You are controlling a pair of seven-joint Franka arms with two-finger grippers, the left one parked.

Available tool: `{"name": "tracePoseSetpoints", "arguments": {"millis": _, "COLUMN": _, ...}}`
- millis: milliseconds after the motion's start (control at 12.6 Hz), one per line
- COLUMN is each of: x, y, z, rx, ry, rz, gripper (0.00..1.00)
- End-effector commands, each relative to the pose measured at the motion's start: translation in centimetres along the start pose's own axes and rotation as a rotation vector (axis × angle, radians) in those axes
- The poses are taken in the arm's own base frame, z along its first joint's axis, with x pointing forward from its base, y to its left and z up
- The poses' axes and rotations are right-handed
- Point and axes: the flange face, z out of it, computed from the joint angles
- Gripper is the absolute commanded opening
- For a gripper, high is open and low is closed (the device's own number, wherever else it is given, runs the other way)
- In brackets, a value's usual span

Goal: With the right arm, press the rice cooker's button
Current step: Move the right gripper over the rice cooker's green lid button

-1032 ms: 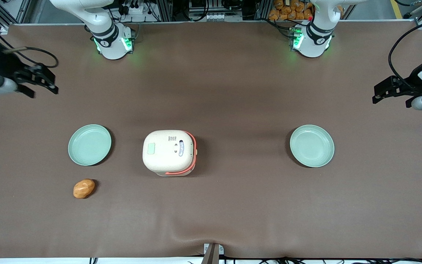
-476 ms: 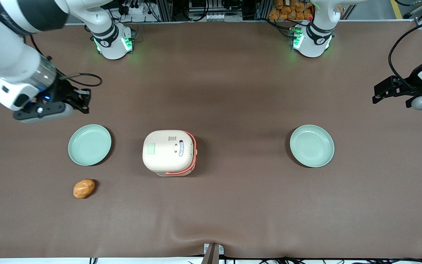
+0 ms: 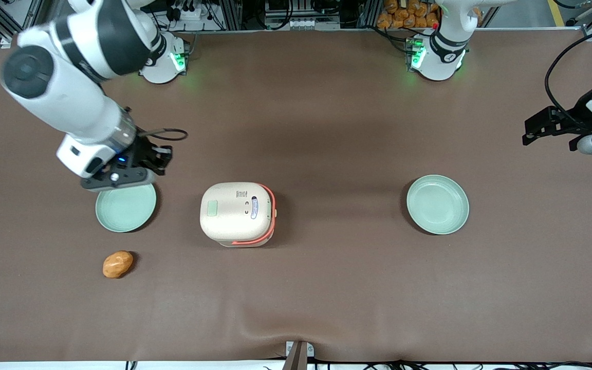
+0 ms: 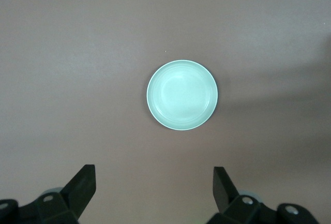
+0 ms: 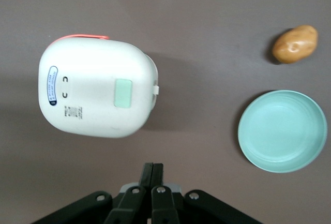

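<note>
I am holding my right arm [image 3: 70, 87] out over the brown table [image 3: 327, 133], and my gripper [image 3: 158, 160] is hanging above the farther rim of a pale-green plate [image 3: 125, 205], the one toward my working end. In my wrist view the two fingers [image 5: 153, 175] are lying pressed together with no gap showing between them, and nothing is held.

The rice cooker [image 3: 238, 214] is sitting near the middle of the table with its cream lid down. Reading the front view as a clock face, it is lying at roughly four o'clock from my gripper, well apart from it, with bare cloth running between the two. The button [image 3: 212, 208] is sitting on the lid close to the edge that is facing my plate; the coral-orange trim is curving round the lid's edge toward the parked arm's end. In my wrist view the button [image 5: 123, 92] is showing as a small green patch, and the cooker [image 5: 95, 88] is standing free on every side.

A brown potato [image 3: 117, 264] is lying nearer the front camera than my plate, at about six o'clock from it and not touching it. A second plate [image 3: 437, 204] is resting toward the parked arm's end, well apart from the cooker.
</note>
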Motion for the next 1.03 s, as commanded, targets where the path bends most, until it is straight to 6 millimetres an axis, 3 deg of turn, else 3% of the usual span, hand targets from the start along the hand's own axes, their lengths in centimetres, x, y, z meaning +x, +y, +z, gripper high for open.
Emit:
{"name": "tracePoseSetpoints", "arguments": {"millis": 0, "x": 1.1, "y": -1.7, "z": 2.1, "rx": 0.008, "ry": 0.01, "rz": 0.005, "gripper": 0.0}}
{"name": "tracePoseSetpoints", "arguments": {"millis": 317, "x": 1.8, "y": -6.0, "z": 6.6, "rx": -0.004, "ry": 0.027, "rz": 0.01, "gripper": 0.0}}
{"name": "tracePoseSetpoints", "arguments": {"millis": 635, "x": 3.2, "y": -6.1, "z": 10.3, "rx": -0.01, "ry": 0.042, "rz": 0.015, "gripper": 0.0}}
{"name": "tracePoseSetpoints", "arguments": {"millis": 952, "x": 3.9, "y": -4.9, "z": 11.8, "rx": -0.043, "ry": 0.048, "rz": 0.013, "gripper": 0.0}}
